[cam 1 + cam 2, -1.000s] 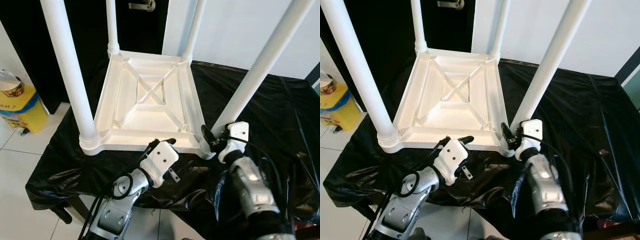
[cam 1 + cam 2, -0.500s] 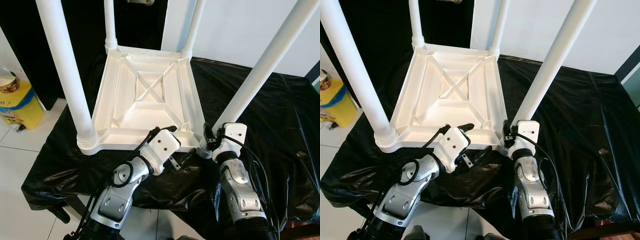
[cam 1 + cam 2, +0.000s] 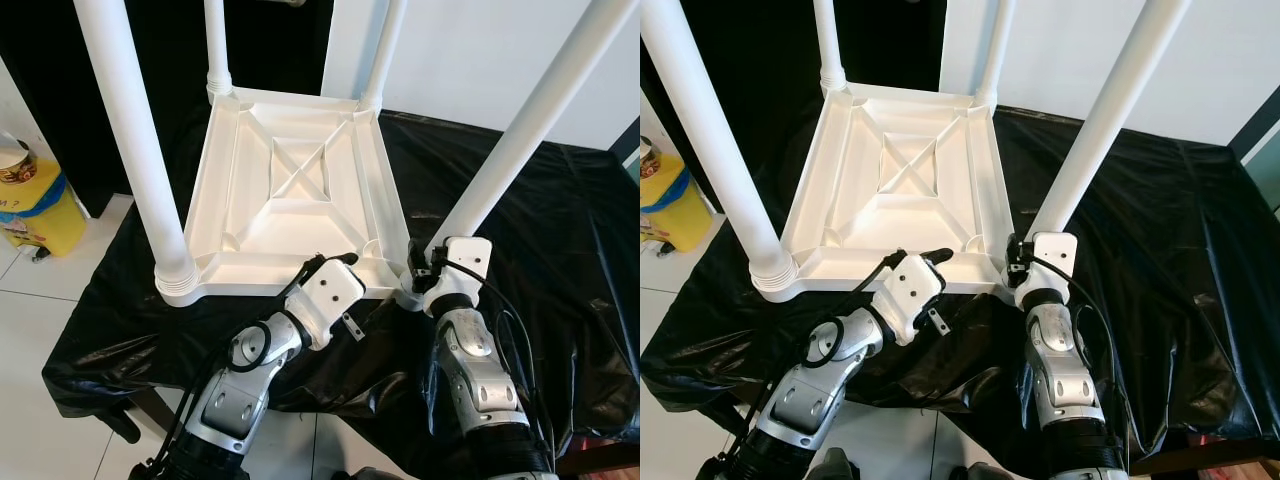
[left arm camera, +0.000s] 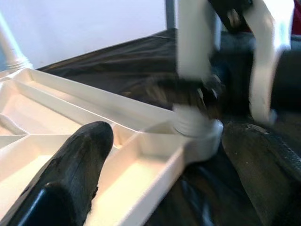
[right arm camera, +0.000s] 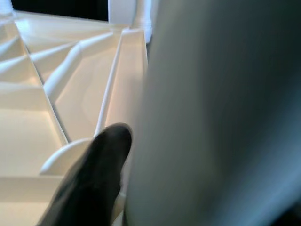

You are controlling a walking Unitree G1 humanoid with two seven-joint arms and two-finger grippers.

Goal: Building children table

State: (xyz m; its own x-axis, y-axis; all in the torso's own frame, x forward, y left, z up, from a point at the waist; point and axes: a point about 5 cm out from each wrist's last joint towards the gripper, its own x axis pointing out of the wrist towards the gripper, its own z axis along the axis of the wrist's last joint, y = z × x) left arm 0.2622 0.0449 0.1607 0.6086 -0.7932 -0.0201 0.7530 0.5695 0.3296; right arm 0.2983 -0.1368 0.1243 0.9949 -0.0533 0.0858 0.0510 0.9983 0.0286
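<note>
You have the white children's table (image 3: 290, 190) lying upside down on the black-covered work surface (image 3: 560, 250), toward its left half, with all four legs standing up from the corners. The step in hand looks like seating the near-right leg (image 3: 510, 150) in its corner socket (image 3: 412, 292), so keep your attention there. Your right gripper (image 3: 418, 272) is pressed up against the base of that leg; in the right wrist view one black finger (image 5: 96, 174) lies alongside the leg just above the socket, but you cannot tell from these pictures whether the fingers are closed around it or merely resting against it, so confirm the hold before you twist or push. Your left gripper (image 3: 335, 262) hovers at the near rim (image 3: 250, 283) of the upturned top with its fingers apart, one over the inner tray and holding nothing. Bring that one down onto the rim to brace the table, because the plastic sheet underneath looks slippery and the top may slide or turn when the leg is loaded. Push straight down along the leg's axis, not sideways, since a tall leg levers easily and could pop out of the collar.
</note>
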